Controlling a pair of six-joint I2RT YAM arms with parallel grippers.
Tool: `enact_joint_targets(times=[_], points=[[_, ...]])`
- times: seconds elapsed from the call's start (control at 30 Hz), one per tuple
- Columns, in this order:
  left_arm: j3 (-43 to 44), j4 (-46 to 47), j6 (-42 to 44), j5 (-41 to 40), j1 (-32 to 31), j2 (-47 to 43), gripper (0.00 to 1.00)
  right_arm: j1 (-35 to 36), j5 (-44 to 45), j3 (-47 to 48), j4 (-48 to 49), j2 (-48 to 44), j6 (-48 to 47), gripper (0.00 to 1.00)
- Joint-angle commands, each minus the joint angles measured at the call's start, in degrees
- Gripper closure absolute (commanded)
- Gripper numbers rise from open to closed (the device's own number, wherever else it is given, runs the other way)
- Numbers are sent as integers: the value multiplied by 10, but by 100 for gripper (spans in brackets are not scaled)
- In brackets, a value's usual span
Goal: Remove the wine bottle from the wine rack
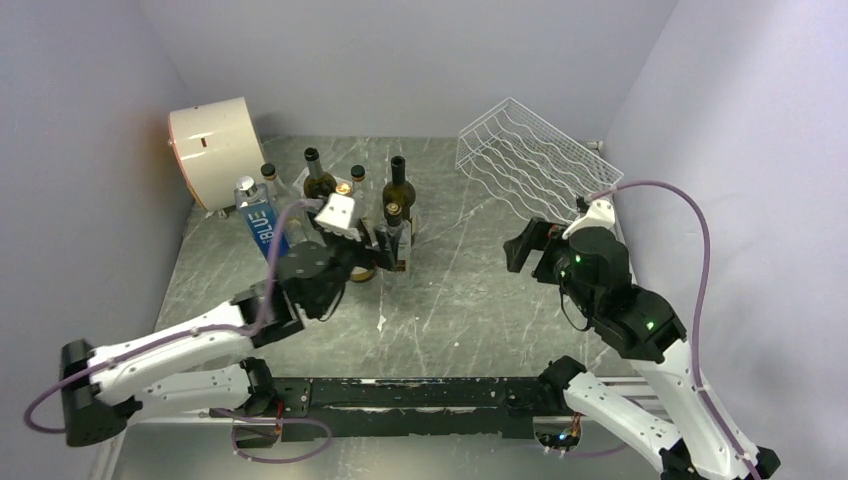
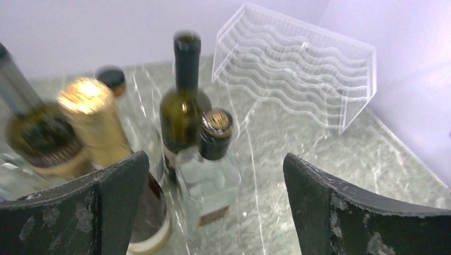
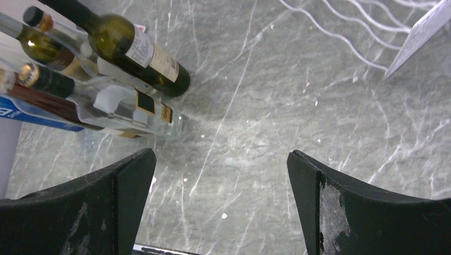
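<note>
The white wire wine rack (image 1: 530,160) stands at the back right, and I see no bottle in its cradles; it also shows in the left wrist view (image 2: 298,79). Several bottles stand together left of centre, among them a dark green wine bottle (image 1: 399,190) (image 2: 183,111) and a clear square bottle with a dark cap (image 2: 210,175). My left gripper (image 1: 390,255) (image 2: 215,158) is open, and the clear bottle stands beyond its spread fingertips without visible contact. My right gripper (image 1: 527,250) (image 3: 220,155) is open and empty over bare table, in front of the rack.
A cream cylindrical drum (image 1: 213,150) lies at the back left. A clear bottle with a blue label (image 1: 262,225) stands beside the cluster. Lilac walls close in on both sides and the back. The right wrist view shows the bottles (image 3: 133,50) at its upper left.
</note>
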Motion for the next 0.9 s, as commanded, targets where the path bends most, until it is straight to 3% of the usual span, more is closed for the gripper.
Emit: enact_joint_targets(times=[0.0,0.17,0.23,0.4,0.87], points=[[68,-21,167,42,3,-91,0,2,25,67,22,22,-48,0],[182,48,403,-43,4,-133,1,2,75,211,26,69,-116,0],[236,48,440,-41,4,-134,1,2,94,273,41,83,-148,0],[331,2,408,3,4,-149,1,2,80,356,111,99,-217,0],[289,-5,391,-20,4,-189,1,2,102,368,142,111,-280,0]])
